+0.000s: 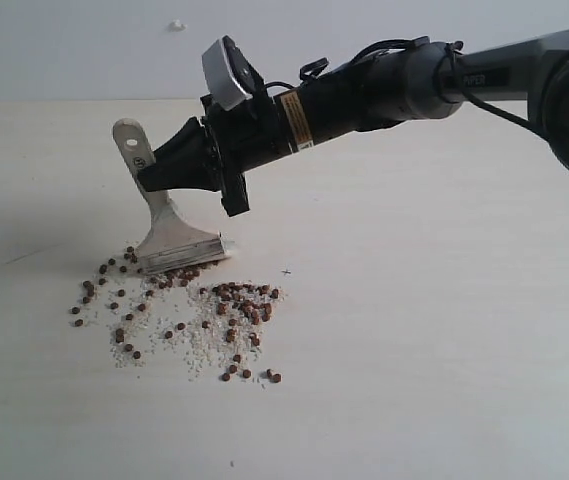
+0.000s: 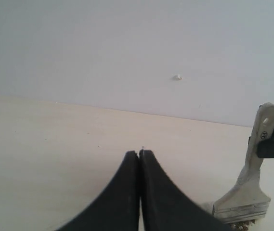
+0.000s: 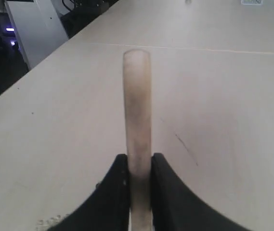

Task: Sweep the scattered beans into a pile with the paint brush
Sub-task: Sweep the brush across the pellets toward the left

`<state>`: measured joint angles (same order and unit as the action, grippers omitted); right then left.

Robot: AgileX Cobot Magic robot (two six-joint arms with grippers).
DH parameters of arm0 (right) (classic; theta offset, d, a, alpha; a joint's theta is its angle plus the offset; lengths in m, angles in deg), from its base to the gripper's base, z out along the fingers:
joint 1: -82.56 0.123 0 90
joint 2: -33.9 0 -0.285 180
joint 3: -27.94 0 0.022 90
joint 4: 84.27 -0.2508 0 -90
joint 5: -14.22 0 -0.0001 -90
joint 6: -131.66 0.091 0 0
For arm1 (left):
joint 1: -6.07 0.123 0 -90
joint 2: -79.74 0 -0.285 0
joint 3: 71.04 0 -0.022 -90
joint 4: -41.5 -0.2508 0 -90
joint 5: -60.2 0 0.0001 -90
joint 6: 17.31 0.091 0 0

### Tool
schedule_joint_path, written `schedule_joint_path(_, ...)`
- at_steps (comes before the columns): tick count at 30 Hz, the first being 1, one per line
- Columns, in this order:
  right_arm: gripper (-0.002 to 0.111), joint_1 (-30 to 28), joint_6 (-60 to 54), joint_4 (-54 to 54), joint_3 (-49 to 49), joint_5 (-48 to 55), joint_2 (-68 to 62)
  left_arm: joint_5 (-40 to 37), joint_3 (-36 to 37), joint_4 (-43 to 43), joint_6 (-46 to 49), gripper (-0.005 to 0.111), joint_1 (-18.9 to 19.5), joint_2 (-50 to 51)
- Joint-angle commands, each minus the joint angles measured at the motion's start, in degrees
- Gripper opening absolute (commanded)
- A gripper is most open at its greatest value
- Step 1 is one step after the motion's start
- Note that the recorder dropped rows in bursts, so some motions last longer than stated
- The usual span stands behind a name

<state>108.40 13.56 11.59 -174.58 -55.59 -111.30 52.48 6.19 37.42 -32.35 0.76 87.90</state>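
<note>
The paint brush point(image 1: 174, 235) stands tilted on the pale table, its whitish bristles point(image 1: 192, 262) down at the far edge of the beans point(image 1: 179, 315). My right gripper point(image 1: 148, 178) reaches across from the right and is shut on the wooden handle point(image 3: 137, 110), with a jaw pressed to each side point(image 3: 139, 161). Reddish-brown beans and white grains lie spread in front of the brush. They are densest in a loose pile point(image 1: 246, 300) to its right. My left gripper point(image 2: 139, 153) is shut on nothing. Its view shows the brush point(image 2: 245, 192) off to one side.
A small white knob point(image 1: 176, 25) sits on the back wall. A faint dark scratch point(image 1: 24, 257) and a tiny cross mark point(image 1: 286, 271) mark the tabletop. Beyond the table's edge in the right wrist view stands a white cabinet point(image 3: 35, 29).
</note>
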Motion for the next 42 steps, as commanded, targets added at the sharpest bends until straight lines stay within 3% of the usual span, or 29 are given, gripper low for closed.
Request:
schedule_joint_path(1, 0.0, -0.21, 7.54, 4.08, 0.39, -0.16, 0.31, 0.03, -0.01, 0.23, 0.06, 0.0, 0.17, -0.37)
schedule_joint_path(12, 0.0, 0.09, 7.37, 4.08, 0.39, 2.05, 8.35, 0.03, -0.01, 0.23, 0.06, 0.0, 0.17, -0.37)
schedule_joint_path(17, 0.0, 1.7, -3.01, 0.9, 0.39, 4.79, 9.54, 0.03, -0.01, 0.23, 0.06, 0.0, 0.17, -0.37)
schedule_joint_path(20, 0.0, 5.97, -18.5, -5.18, 0.11, 10.67, 7.32, 0.03, -0.01, 0.23, 0.06, 0.0, 0.17, -0.37)
schedule_joint_path(23, 0.0, 9.33, -23.43, -6.13, -5.26, 12.28, 2.79, 0.03, -0.01, 0.23, 0.06, 0.0, 0.17, -0.37)
schedule_joint_path(28, 0.0, 9.82, -18.2, -4.64, -15.58, 7.58, -5.28, 0.03, -0.01, 0.23, 0.06, 0.0, 0.17, -0.37)
schedule_joint_path(31, 0.0, 9.82, -10.85, 3.21, -21.8, 3.48, -8.58, 0.03, -0.01, 0.23, 0.06, 0.0, 0.17, -0.37)
schedule_joint_path(42, 0.0, 9.68, 5.57, 4.08, -23.02, -0.16, -9.5, 0.03, -0.01, 0.23, 0.06, 0.0, 0.17, -0.37)
